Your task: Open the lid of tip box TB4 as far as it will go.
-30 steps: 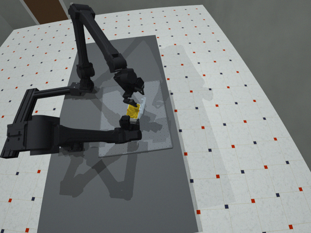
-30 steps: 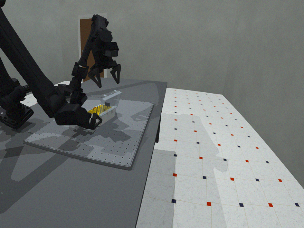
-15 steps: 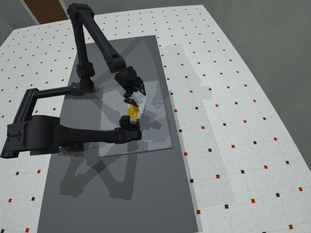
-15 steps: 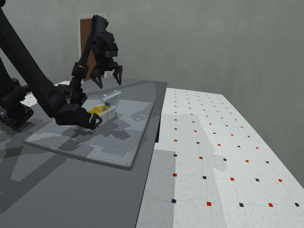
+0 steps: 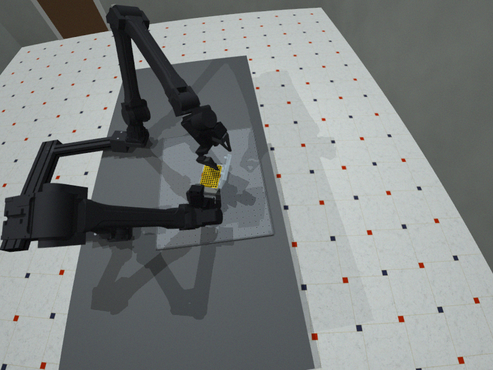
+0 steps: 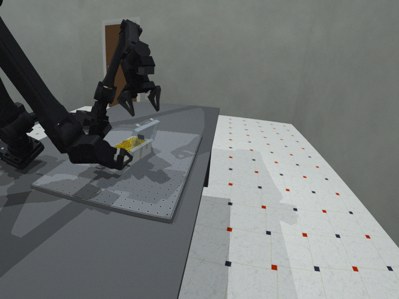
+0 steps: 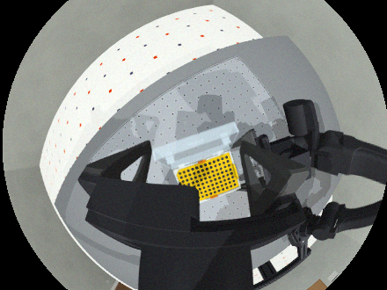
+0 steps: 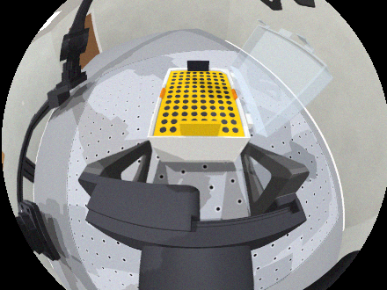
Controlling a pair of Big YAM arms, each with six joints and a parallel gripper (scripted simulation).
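Yellow insert [image 5: 210, 176] [image 6: 130, 143] [image 7: 208, 177] [image 8: 200, 98] in white box [image 5: 210, 189] [image 6: 141, 154] [image 7: 215, 156] [image 8: 198, 149], on base plate [image 5: 175, 239] [image 6: 144, 202] [image 7: 211, 83] [image 8: 105, 101] | clear lid [image 5: 226, 167] [image 6: 148, 128] [image 7: 193, 142] [image 8: 281, 79] leaning back | L grip [image 5: 224, 159] [image 6: 145, 113] [image 7: 197, 142], R grip [image 5: 212, 193] [image 6: 125, 154] [image 7: 248, 160] [image 8: 198, 142]: fingers apart | check hinge stop (prob. reached), back R grip straight off end w/o nudging box
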